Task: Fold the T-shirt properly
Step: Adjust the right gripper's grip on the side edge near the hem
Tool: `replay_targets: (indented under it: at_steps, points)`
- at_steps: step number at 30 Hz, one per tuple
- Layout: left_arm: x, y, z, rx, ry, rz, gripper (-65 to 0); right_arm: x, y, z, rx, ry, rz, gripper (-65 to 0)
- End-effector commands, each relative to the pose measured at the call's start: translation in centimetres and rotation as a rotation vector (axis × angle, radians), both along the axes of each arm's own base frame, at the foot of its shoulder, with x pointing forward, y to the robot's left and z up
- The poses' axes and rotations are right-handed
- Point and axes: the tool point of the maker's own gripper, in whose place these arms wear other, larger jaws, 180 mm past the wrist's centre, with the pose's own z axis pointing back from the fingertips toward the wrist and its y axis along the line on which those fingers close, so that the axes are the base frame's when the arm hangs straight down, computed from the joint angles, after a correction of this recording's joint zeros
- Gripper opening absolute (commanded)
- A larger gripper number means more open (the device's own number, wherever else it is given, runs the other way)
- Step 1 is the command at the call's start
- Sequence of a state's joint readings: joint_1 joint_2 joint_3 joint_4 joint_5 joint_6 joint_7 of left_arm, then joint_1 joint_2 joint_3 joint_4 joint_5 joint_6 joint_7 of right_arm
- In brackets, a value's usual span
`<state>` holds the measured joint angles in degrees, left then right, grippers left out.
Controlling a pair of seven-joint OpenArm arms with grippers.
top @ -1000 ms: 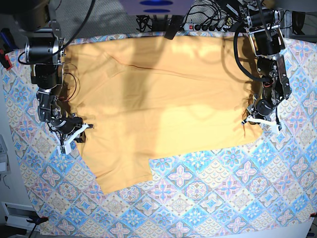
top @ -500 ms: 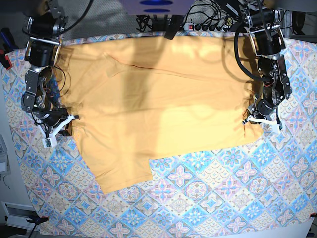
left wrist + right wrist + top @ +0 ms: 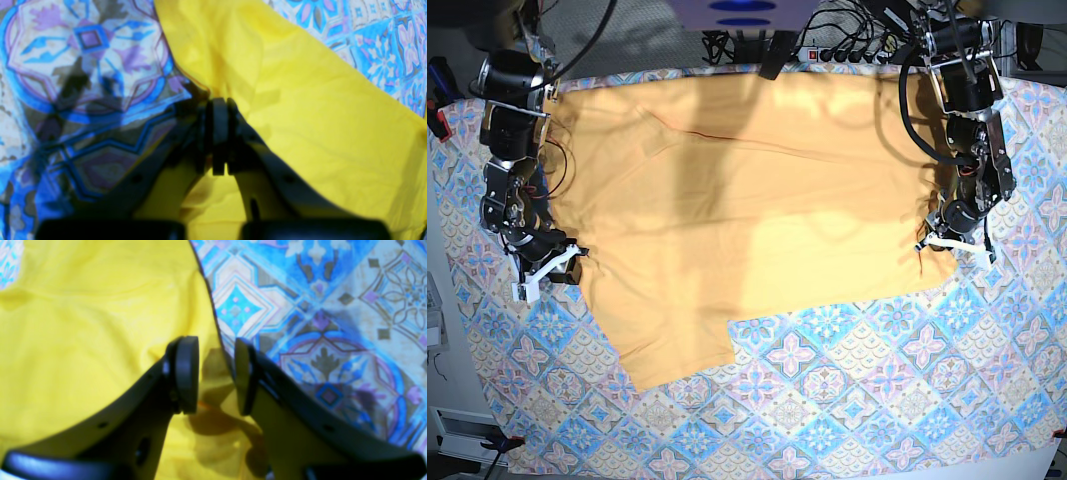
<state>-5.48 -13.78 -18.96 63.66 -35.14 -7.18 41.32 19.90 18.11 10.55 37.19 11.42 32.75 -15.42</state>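
Note:
The pale orange-yellow T-shirt (image 3: 747,200) lies spread flat across the patterned tablecloth (image 3: 847,400), with one sleeve (image 3: 677,355) pointing toward the front. At the shirt's right edge, my left gripper (image 3: 949,242) is shut on the puckered hem. In the left wrist view its pads (image 3: 218,133) press together at the border of the T-shirt (image 3: 317,116). My right gripper (image 3: 552,268) stands open at the shirt's left edge. In the right wrist view, the right gripper (image 3: 215,373) has its jaws apart over the hem of the T-shirt (image 3: 83,340), holding nothing.
The tablecloth (image 3: 333,323) covers the whole table and shows beyond both shirt edges. Cables and a power strip (image 3: 827,45) run along the back edge. A red clamp (image 3: 437,120) sits at the far left edge.
My right gripper pulled the shirt's left edge outward to the left, then opened and let it go. The left gripper has stayed shut in place.

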Motion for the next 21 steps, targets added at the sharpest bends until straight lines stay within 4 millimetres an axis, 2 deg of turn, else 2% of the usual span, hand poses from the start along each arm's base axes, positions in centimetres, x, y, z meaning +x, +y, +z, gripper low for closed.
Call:
replay_targets:
  at_steps: [1,7,14,17,21]
  points:
    - [1.2,0.7,1.4,0.016,-0.047,0.002,-65.0,2.4,-0.9,2.7,0.007,-0.089,-0.018,-46.6]
    - [1.2,0.7,1.4,0.016,-0.047,0.002,-65.0,2.9,-0.8,2.0,0.049,-0.077,-0.053,-46.6]
    - [1.2,0.7,1.5,0.016,-0.049,0.002,-65.0,1.6,-0.6,0.1,0.071,-0.019,-0.065,-46.6]
    - [1.3,0.7,1.6,0.016,-0.050,0.002,-65.0,1.5,-0.6,-0.1,0.072,-0.014,-0.065,-46.7]
    - [1.3,0.7,1.6,0.016,-0.050,0.002,-65.0,1.0,0.9,-0.9,0.032,0.024,0.016,-47.0]
